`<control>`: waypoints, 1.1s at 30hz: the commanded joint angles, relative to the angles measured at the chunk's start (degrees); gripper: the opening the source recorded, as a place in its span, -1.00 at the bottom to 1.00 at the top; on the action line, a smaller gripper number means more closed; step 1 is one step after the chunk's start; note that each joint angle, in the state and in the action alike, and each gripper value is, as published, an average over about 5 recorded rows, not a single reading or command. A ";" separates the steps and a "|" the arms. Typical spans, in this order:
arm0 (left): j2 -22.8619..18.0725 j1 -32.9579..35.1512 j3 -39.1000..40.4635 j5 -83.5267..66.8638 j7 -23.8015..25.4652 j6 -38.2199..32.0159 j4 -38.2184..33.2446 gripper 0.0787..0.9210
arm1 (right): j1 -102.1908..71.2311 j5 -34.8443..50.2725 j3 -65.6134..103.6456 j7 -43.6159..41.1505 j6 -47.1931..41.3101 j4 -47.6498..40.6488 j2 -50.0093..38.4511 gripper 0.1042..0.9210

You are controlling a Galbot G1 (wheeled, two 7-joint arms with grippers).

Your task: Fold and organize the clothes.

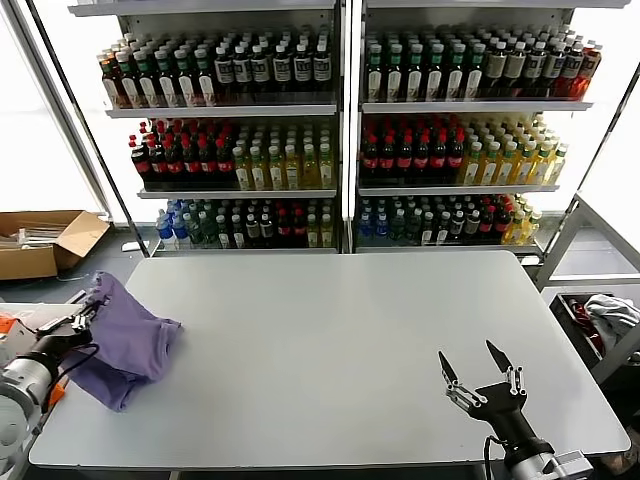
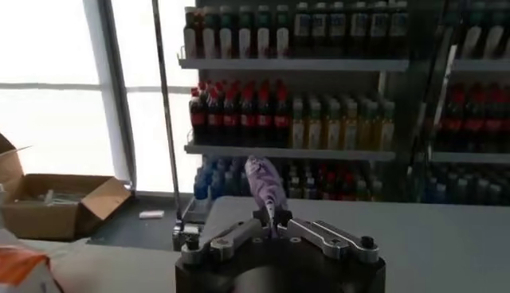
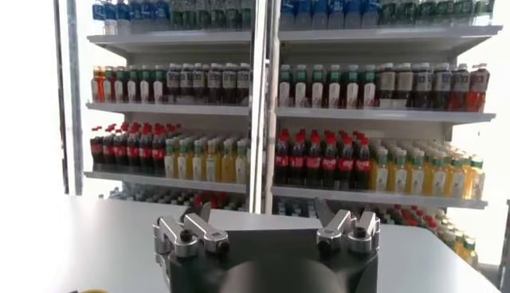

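A grey table (image 1: 330, 340) stands before two shelving units of bottled drinks (image 1: 340, 130). Over its left edge the lavender T-shirt (image 1: 130, 340) hangs from the raised left gripper; part of it hangs over the table's near-left side.

Left gripper (image 1: 88, 318): positioned at the table's left edge, at the upper part of the T-shirt. Its jaws are pressed together on a fold of the lavender fabric. In the left wrist view the gripper (image 2: 271, 219) shows a narrow strip of the T-shirt (image 2: 263, 185) standing upright out of the closed fingertips, with the drink shelves behind it.

Right gripper (image 1: 478, 372): positioned over the table's near-right corner, well apart from the T-shirt. Its two dark fingers (image 1: 447, 368) are spread wide and hold nothing. The right wrist view confirms this: the gripper (image 3: 264, 213) has both fingertips standing apart, with bare table surface (image 3: 88, 239) and the shelves beyond.

Surroundings: an open cardboard box (image 1: 40, 240) sits on the floor to the left, behind the table; the same box (image 2: 56, 203) appears in the left wrist view. A patch of orange fabric (image 1: 8, 325) shows at the far left, beside the left arm. A bin holding white-grey cloth (image 1: 605, 320) stands to the right of the table.
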 commanded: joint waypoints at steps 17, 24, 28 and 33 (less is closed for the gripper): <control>-29.29 -38.91 63.77 7.08 -7.92 2.62 22.29 -0.96 | 0.58 -1.27 -2.47 2.03 -5.42 0.44 0.84 0.76; -25.97 -39.18 57.85 -3.23 -10.14 -0.43 14.14 -0.83 | 6.91 2.77 -9.64 6.71 -9.76 -2.86 -1.72 0.76; -22.84 -37.40 52.53 -4.37 -7.11 -4.05 9.84 -0.56 | 13.10 8.03 -14.98 11.00 -13.25 -5.86 -2.14 0.76; -16.15 -32.35 45.05 -5.66 -3.79 -6.71 4.13 -0.21 | 22.02 14.67 -22.51 15.99 -17.10 -12.13 -0.83 0.76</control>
